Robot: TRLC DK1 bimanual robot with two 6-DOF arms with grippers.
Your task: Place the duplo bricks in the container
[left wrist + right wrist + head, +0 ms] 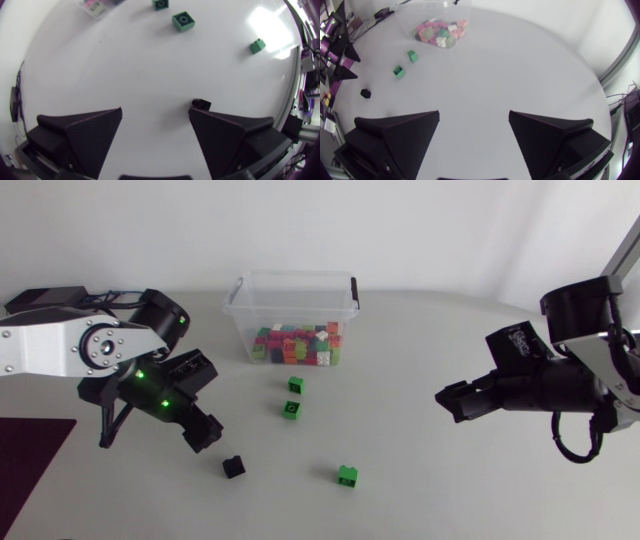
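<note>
The clear container (pixel 290 290) stands at the back middle of the table, holding several coloured bricks (pixel 298 346). On the table in front of it lie three green bricks (pixel 295 384) (pixel 290 409) (pixel 347 475) and a black brick (pixel 233 467). My left gripper (pixel 205 405) hangs open low over the table. In the left wrist view the black brick (pixel 201 104) sits right at the tip of one finger (pixel 225 135), not between the two of the left gripper (pixel 155 112). My right gripper (pixel 455 402) (pixel 474 117) is open and empty, far right of the bricks.
A dark purple mat (pixel 30 455) lies at the front left corner. The container has black lid clips (pixel 353 288) on its rim. From the right wrist, the container (pixel 435 12), two green bricks (pixel 412 56) (pixel 398 71) and the black brick (pixel 366 93) lie far ahead.
</note>
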